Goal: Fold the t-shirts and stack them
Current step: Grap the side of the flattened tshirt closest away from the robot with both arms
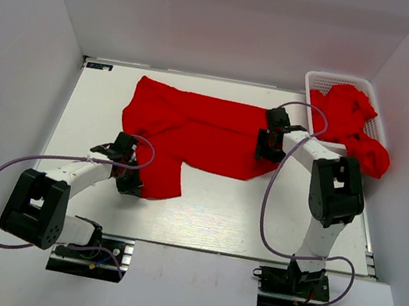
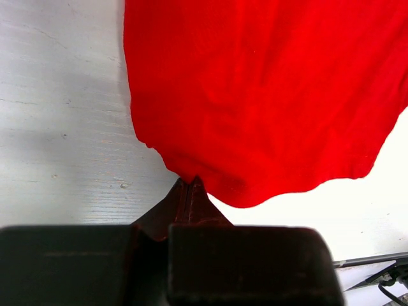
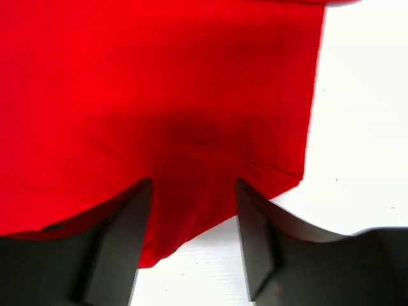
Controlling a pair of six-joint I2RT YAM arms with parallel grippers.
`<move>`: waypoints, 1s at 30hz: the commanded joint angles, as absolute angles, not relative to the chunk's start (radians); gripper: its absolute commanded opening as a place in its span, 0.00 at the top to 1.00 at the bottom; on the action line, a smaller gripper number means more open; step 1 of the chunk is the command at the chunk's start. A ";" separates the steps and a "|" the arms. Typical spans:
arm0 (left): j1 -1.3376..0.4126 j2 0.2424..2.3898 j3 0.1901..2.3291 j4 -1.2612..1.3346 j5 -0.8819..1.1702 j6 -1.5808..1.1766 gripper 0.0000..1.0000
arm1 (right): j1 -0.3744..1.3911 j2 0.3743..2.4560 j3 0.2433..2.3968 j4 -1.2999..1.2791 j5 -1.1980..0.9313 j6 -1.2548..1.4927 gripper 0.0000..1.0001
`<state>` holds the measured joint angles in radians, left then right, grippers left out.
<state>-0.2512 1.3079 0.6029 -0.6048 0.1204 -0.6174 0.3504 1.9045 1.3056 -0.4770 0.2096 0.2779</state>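
White tabletop point(image 1: 217, 219) under your arms carries one bright red cloth t-shirt point(image 1: 193, 127), its long axis running left to right. Nearest you, the left pincer point(image 2: 188, 186) is closed tight on the near sleeve's end. Farther off, the right pincer point(image 3: 194, 210) stands part open, straddling the shirt's right edge and not yet gripping it. Each arm has its own end.

The left gripper point(image 2: 188, 183) pinches the near sleeve's end of the t-shirt point(image 1: 201, 129); the right gripper point(image 3: 194, 191), open, straddles its right edge.
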 commanded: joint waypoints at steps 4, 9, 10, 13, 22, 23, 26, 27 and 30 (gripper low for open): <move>-0.255 1.310 0.609 -0.591 0.089 -0.595 1.00 | 0.356 1.908 1.324 -0.515 0.296 0.327 0.58; -0.255 1.310 0.620 -0.600 0.089 -0.595 1.00 | 0.354 1.901 1.321 -0.535 0.362 0.353 0.97; -0.255 1.301 0.620 -0.600 0.089 -0.595 1.00 | 0.354 1.895 1.318 -0.532 0.368 0.362 1.00; -0.255 1.275 0.632 -0.609 0.098 -0.595 1.00 | 0.354 1.850 1.292 -0.514 0.373 0.360 1.00; -0.255 1.173 0.759 -0.632 0.100 -0.568 1.00 | 0.356 1.625 1.060 -0.431 0.296 0.437 1.00; -0.255 1.173 0.771 -0.623 0.100 -0.568 1.00 | 0.360 1.612 1.028 -0.401 0.290 0.463 1.00; -0.236 1.230 0.825 -0.589 0.123 -0.568 1.00 | 0.356 1.559 0.976 -0.330 0.324 0.529 1.00; -0.236 1.247 0.839 -0.575 0.123 -0.568 1.00 | 0.354 1.543 0.971 -0.318 0.328 0.544 1.00; -0.236 1.330 0.925 -0.528 0.114 -0.568 1.00 | 0.353 1.525 0.960 -0.256 0.334 0.617 1.00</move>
<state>-0.2432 1.2804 0.8513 -0.5941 0.1154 -0.5793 0.3538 1.5612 0.9661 -0.3691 0.3099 0.5129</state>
